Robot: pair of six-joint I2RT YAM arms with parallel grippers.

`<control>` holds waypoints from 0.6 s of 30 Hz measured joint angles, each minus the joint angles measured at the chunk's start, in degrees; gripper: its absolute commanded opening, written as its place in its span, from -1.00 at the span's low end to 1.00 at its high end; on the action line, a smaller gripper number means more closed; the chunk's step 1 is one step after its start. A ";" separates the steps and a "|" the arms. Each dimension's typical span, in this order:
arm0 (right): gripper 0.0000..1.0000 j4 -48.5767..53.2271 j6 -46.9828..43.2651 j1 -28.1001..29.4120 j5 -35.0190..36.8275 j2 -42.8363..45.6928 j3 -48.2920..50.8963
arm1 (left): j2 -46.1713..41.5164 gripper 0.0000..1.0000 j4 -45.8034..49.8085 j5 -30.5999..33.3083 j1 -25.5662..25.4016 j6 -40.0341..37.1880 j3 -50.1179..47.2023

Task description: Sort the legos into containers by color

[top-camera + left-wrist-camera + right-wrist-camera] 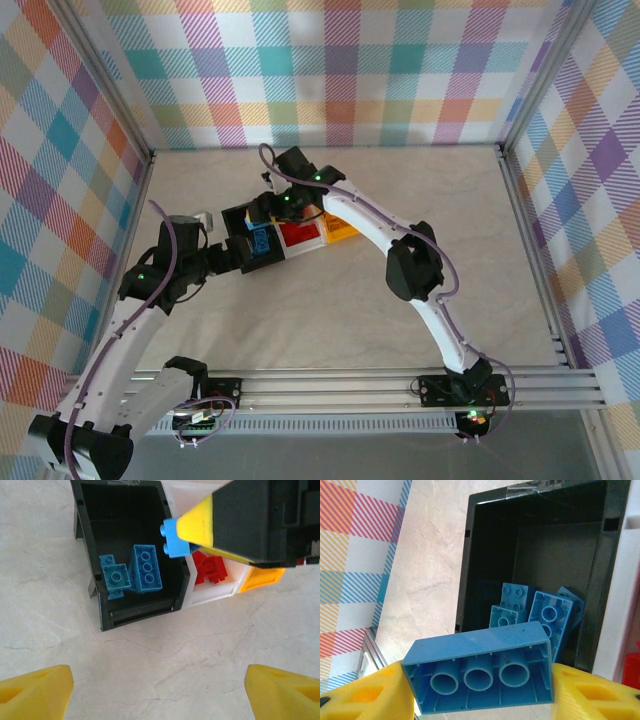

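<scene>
Right wrist view, we note right gripper clamped on a blue brick at the rim of the black bin, blue bricks inside, left gripper wide open, empty.

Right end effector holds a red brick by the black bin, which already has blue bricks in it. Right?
Not quite. The brick in the right end effector is blue, not red, as the right wrist view shows. The rest holds: it is by the black bin, which already has blue bricks in it.

Glossy plastic blue brick, black bin — matt
</scene>
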State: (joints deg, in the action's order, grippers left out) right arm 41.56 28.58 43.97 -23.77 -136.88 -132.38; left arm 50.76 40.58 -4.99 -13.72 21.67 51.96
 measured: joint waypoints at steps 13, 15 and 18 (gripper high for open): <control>0.20 -6.21 1.03 0.04 -3.10 -8.72 -6.29 | -1.88 0.79 1.53 -0.98 1.29 -1.14 -0.59; 0.20 -7.39 1.18 0.04 -3.30 -9.22 -6.95 | -1.88 0.79 1.49 -1.14 1.62 -1.55 -0.72; 0.40 -9.05 1.77 0.07 -3.54 -10.01 -7.43 | -1.88 0.79 1.55 -1.53 2.29 -1.81 -1.03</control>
State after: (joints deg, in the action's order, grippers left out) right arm 32.51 30.35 44.03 -27.31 -146.89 -139.81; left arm 48.88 42.13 -6.52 -11.42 19.86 50.94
